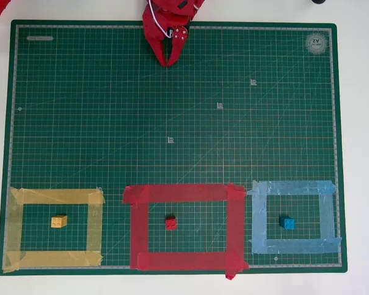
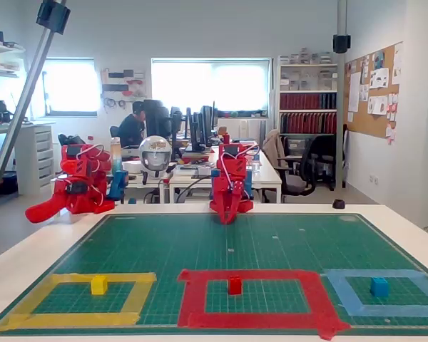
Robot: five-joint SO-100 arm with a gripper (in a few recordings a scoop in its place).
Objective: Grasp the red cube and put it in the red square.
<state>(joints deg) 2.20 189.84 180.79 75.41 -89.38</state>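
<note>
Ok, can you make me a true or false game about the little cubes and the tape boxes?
1. The red cube sits inside the red square. True.
2. The gripper is holding the red cube. False: it is at the far edge of the mat, well away from the cube, with nothing in it.
3. The yellow cube is inside the blue frame. False: it is inside the yellow frame.
4. The blue cube is inside the blue frame. True.
5. In the overhead view, the red square is between the other two frames. True.
</note>
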